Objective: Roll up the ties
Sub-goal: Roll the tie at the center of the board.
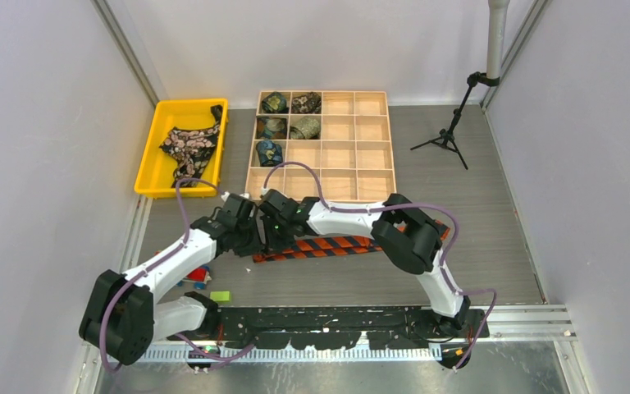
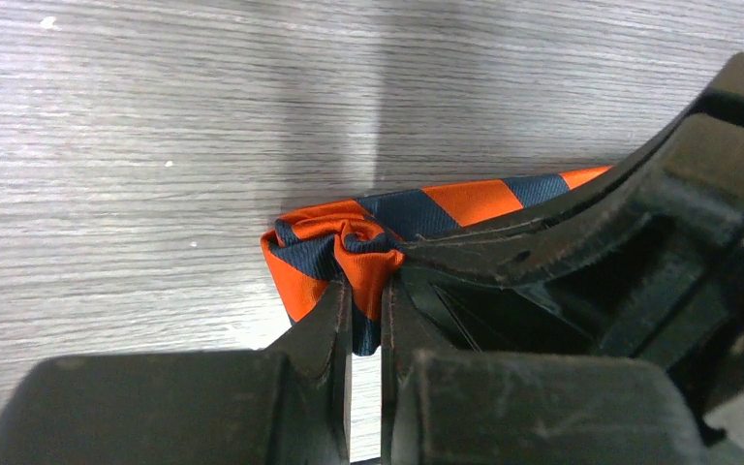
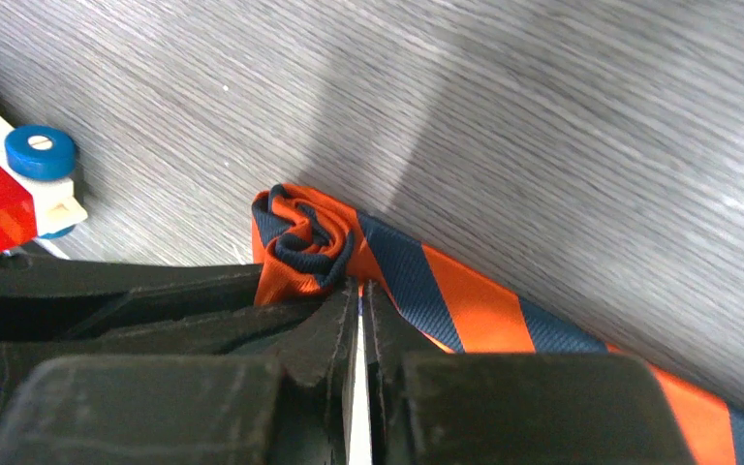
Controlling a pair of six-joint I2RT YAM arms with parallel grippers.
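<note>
Left gripper (image 2: 366,302) jaws pinching rolled end of striped tie (image 2: 465,199); right gripper (image 3: 360,291) jaws near-closed, nipping same roll; rest flat on table (image 1: 476,246).

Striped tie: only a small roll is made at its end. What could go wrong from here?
1. The roll looks loose and crumpled; it may unwind if the left gripper or right gripper lets go.
2. The flat rest of the tie may roll up crooked.
</note>
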